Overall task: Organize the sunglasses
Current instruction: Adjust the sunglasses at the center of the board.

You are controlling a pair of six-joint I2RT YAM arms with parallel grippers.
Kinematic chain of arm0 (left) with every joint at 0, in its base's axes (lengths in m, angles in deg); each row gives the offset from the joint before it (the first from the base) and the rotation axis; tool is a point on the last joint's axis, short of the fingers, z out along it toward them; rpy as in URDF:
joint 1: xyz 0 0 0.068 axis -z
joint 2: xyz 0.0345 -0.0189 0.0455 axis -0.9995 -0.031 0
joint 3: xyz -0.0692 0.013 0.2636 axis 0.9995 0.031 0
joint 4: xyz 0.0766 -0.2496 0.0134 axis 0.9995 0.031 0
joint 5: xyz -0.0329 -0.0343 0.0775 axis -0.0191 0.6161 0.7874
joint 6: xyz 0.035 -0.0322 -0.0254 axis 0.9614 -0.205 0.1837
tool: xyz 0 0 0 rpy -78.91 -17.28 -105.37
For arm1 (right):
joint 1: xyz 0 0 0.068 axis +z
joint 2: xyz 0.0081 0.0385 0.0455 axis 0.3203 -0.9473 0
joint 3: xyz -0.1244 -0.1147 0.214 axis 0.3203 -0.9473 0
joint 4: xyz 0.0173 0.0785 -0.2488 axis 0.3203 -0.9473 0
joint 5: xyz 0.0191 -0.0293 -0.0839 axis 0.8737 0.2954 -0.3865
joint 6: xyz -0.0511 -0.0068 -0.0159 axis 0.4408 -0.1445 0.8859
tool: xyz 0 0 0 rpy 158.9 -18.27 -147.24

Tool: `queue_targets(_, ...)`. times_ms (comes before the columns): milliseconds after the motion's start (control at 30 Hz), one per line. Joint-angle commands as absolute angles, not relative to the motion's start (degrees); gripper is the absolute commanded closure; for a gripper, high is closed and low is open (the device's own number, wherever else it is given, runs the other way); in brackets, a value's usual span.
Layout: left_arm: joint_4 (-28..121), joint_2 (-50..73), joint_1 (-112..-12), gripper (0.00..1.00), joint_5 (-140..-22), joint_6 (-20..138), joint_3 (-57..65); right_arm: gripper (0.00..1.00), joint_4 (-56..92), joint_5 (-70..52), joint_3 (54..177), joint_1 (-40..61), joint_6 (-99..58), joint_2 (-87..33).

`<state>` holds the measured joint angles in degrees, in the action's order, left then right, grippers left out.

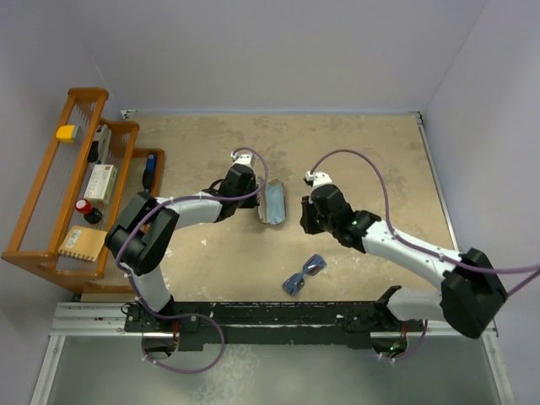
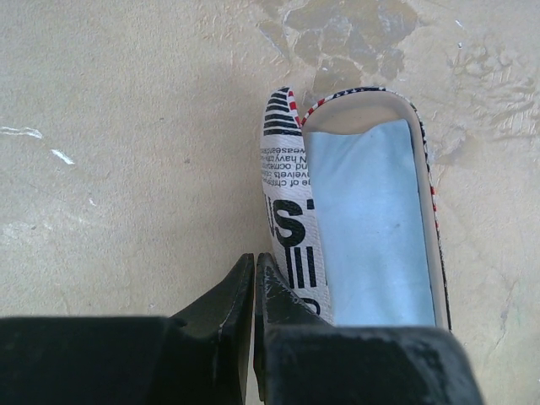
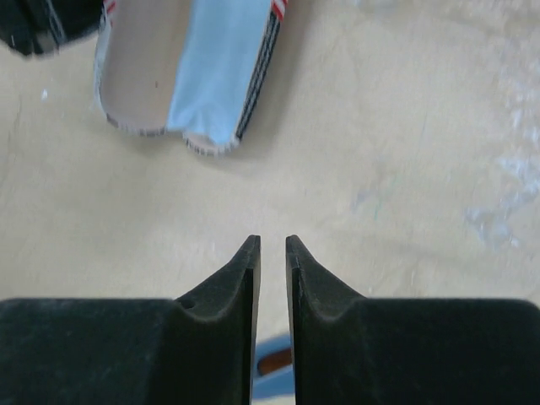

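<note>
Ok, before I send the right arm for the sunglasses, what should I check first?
1. Glasses case open: ok, its lid stands up along its left side.
2. Case interior: ok, only the light-blue cloth lies flat inside.
3. Sunglasses free to grasp: ok, they lie alone on the table, apart from the case.
4. Sunglasses arms folded: cannot tell, too small in the top view.
5. Right gripper ready: not ok. It is empty, but its jaws are all but shut, so open them first.
6. Left gripper steadying the case: cannot tell. Its jaws are shut at the lid's edge, and no pinch shows.
</note>
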<state>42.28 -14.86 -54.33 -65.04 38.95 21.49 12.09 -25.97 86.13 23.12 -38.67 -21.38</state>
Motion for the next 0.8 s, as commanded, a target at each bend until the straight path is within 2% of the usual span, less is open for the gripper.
queue_targets(0,40.8,-12.9,-54.0,1.00,-64.4,39.4,19.6,0.79,10.5,-20.9,80.3,23.9,-43.6,-12.9)
queue_targets(433,40.9,-12.6,-53.9,1.00,-64.0,39.1,19.8,0.80,3.6,-18.1,73.8,30.2,-52.9,-2.6)
queue_targets(700,40.6,-13.2,-53.6,1.00,-63.8,38.8,20.0,0.98,-1.4,-17.1,72.3,33.5,-54.9,0.0)
queue_targets(767,40.8,-13.3,-53.6,1.00,-63.7,38.8,20.0,1.00,-2.3,-16.9,71.8,33.7,-55.2,0.6)
